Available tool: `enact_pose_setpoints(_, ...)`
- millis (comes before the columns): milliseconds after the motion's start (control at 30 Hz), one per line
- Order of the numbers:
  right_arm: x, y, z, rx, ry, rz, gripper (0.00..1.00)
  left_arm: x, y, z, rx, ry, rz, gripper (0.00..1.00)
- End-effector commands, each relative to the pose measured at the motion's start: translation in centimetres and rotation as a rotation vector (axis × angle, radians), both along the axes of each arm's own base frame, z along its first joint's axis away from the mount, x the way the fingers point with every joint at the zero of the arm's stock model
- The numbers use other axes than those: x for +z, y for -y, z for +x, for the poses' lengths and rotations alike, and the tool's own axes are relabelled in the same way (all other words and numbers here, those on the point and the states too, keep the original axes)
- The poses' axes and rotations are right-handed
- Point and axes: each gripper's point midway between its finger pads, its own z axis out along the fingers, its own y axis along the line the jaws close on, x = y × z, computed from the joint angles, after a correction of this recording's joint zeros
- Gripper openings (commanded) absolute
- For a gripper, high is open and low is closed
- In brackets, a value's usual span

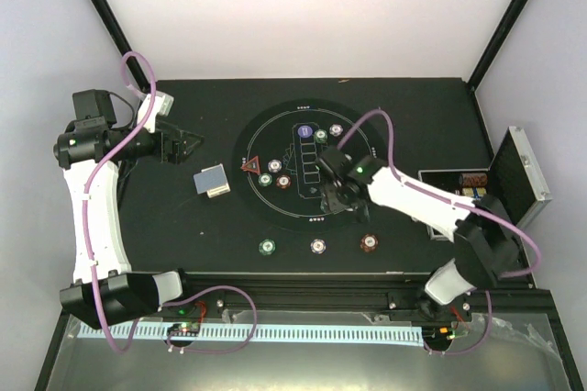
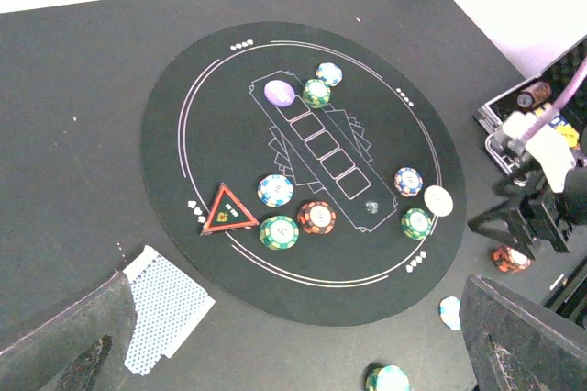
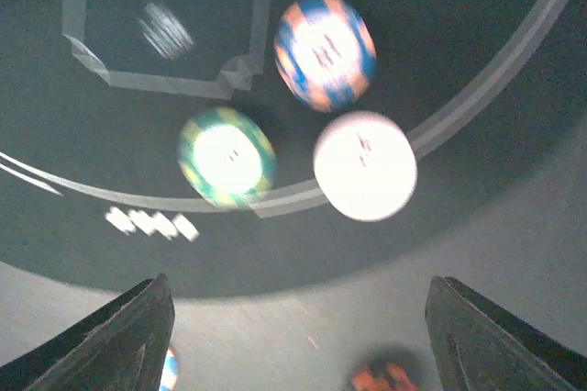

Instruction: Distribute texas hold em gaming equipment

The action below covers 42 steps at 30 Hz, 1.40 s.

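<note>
Black tabletop [image 1: 165, 235] under white walls, with the round mat [image 1: 266, 207] at its centre. At the right edge the silver-edged case [image 1: 521, 171] stands open.

Up toward the far-left corner sits the left gripper [image 1: 188, 146]. Its jaws are spread wide with nothing between them, and it points across at the mat. Over the mat's near-right part hovers the right gripper [image 1: 328, 196], jaws also spread and empty. Its own view is blurred, but the gap between the fingers is plainly bare.

Just off the mat toward the left edge lies the deck of cards [image 1: 212, 180], face down, with no jaws on it.

Right below that right gripper is a cluster: a white disc [image 3: 365, 166], a green chip [image 3: 227, 156] beside it and a blue-and-red chip [image 3: 325, 51] just beyond. A purple disc [image 1: 304, 131] sits on the mat's far side with chips next to it. Three stacks of chips [image 1: 317, 246] wait in a row off the mat, along the near edge. The red triangle [image 1: 250, 166] rests on the mat's left side, by three more chips.

By my reading, chip hand-out is under way, with several spots supplied and the cards not yet dealt. The next move looks like a pickup from that near-edge row. It calls for dropping spread jaws squarely over a stack's thin, flat top chip and closing on its rim.
</note>
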Motion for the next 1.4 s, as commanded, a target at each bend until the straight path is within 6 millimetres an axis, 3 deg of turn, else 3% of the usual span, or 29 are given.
enact_pose_setpoints(0, -3.0, 4.3, -3.8, -0.107, -0.037, -0.003, 0.79, 0.5, 0.5, -0.4, -0.022, 0.024, -0.033, 0.99)
enact_pose_setpoints(133, -5.5, 6.7, -6.9, -0.147, -0.086, 0.008, 0.8, 0.0, 0.5, -0.5, -0.028, 0.011, -0.029, 0.99)
enact_pose_setpoints(267, -6.6, 7.7, -8.1, -0.165, -0.107, 0.002, 0.82, -0.2, 0.5, -0.5, -0.025, 0.009, -0.025, 0.99)
enact_pose_setpoints(600, -8.4, 8.3, -9.1, -0.165, -0.134, 0.002, 0.81, -0.1, 0.4, -0.3, -0.019, 0.005, -0.031, 0.99)
enact_pose_setpoints(1367, -9.4, 9.0, -9.2, -0.164, -0.13, -0.034, 0.52, 0.0, 0.2, -0.3, -0.009, 0.009, -0.015, 0.99)
